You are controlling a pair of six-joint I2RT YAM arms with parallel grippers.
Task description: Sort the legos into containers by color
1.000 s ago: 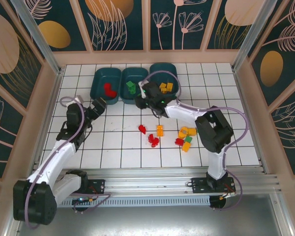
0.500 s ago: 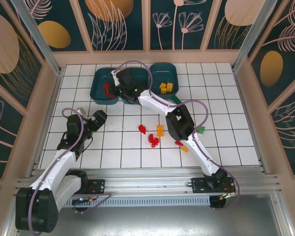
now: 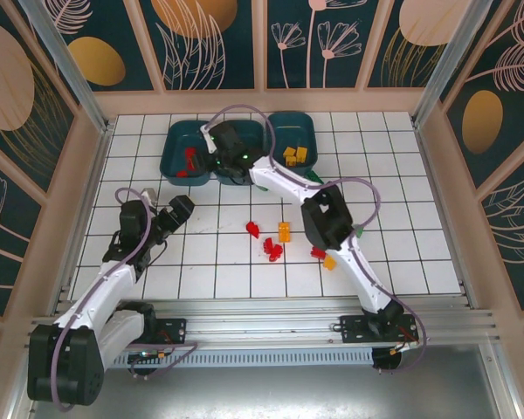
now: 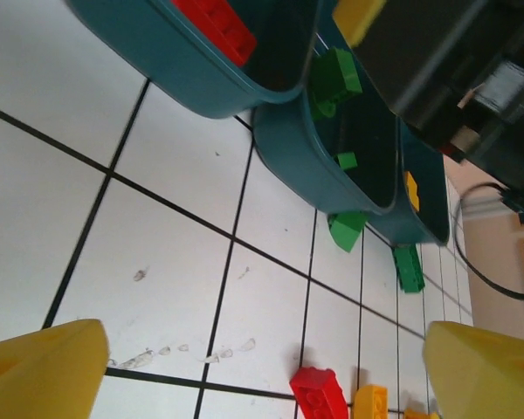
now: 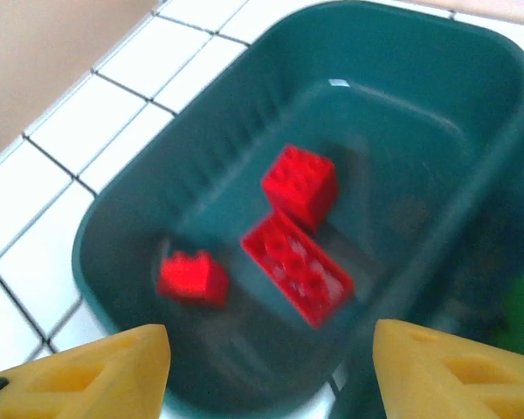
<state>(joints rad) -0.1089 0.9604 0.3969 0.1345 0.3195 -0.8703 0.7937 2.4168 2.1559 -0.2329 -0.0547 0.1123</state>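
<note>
Three red legos (image 5: 299, 183) in the left container (image 5: 122, 218); green bricks (image 4: 334, 77) in the middle container (image 4: 288, 150); yellow ones (image 3: 294, 155) in the right container (image 3: 290, 125). Above the left container, right hand (image 5: 271, 367) part open, empty. Left hand (image 4: 262, 367) wide, over the worktop (image 4: 183, 288), short of the containers. Loose red and orange bricks (image 3: 272, 250) mid-worktop.

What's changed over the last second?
The right gripper swung left from in front of the middle bin to over the left bin, where it hangs open above three red bricks. The left gripper drew back slightly, open. The bins stayed put.
</note>
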